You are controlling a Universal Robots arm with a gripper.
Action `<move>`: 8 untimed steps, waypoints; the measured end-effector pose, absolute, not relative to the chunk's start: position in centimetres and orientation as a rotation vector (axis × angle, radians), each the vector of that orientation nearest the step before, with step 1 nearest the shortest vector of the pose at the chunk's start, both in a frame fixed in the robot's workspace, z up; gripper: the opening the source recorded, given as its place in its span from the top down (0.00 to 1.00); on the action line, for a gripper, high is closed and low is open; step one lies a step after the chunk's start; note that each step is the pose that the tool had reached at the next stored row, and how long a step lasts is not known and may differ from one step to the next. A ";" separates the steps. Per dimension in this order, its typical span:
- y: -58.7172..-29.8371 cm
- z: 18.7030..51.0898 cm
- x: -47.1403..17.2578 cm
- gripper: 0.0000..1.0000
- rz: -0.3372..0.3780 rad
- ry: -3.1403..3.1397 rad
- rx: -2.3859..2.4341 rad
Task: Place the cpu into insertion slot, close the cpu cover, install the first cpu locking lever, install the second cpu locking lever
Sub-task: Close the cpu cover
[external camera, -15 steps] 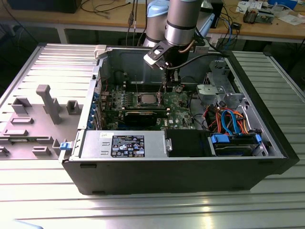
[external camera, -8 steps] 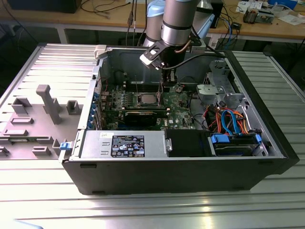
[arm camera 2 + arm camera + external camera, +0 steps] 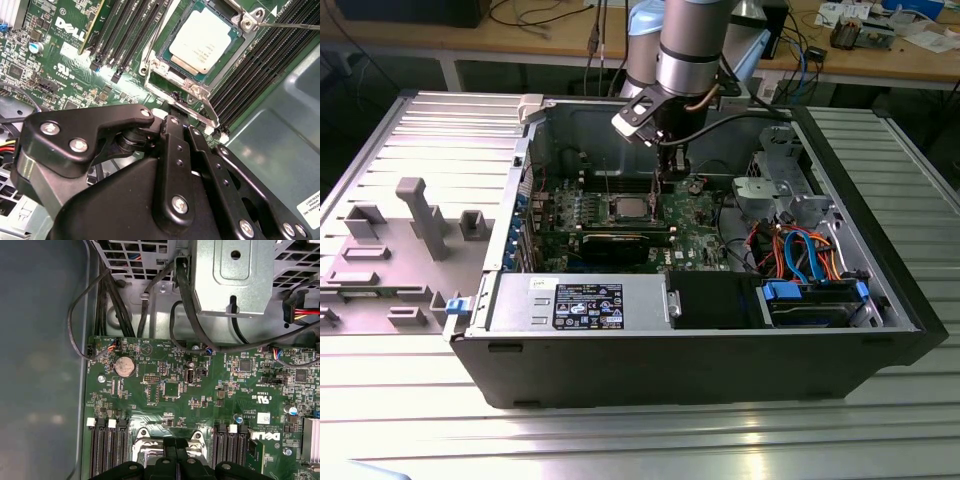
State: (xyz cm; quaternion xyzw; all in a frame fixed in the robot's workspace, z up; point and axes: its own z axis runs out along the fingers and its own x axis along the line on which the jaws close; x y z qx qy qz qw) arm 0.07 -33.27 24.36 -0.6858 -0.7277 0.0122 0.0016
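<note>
The cpu [image 3: 202,40], a flat square chip with a dull silver top, lies in the insertion slot [image 3: 167,60] on the green board; in the exterior view the cpu [image 3: 628,207] sits mid-board. The cpu cover [image 3: 200,92], a silvery frame, stands open at the socket's edge. Of the two thin locking levers, one [image 3: 156,37] and the other [image 3: 292,24], at least one stands up, away from the socket's side; whether the other is latched I cannot tell. My gripper [image 3: 175,107] hangs just off one edge of the socket, fingers together with nothing between them. It also appears as the gripper [image 3: 667,178] and gripper [image 3: 176,442].
Black memory slots [image 3: 260,65] flank the socket on both sides. A black graphics card [image 3: 620,243] lies in front of the socket, the power supply [image 3: 580,300] nearer still. A drive cage [image 3: 790,190] and coloured cables [image 3: 800,250] crowd the exterior view's right. The case walls [image 3: 570,125] enclose the board.
</note>
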 end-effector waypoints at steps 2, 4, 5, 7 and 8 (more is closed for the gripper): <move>-33.3 24.3 0.0 0.89 0.038 -2.284 -2.152; -33.3 24.3 -0.1 0.89 0.039 -2.284 -2.152; -33.3 24.3 -0.2 0.89 0.039 -2.284 -2.152; -33.3 24.3 -0.2 0.89 0.039 -2.284 -2.152; -33.3 24.3 -0.2 0.89 0.039 -2.284 -2.152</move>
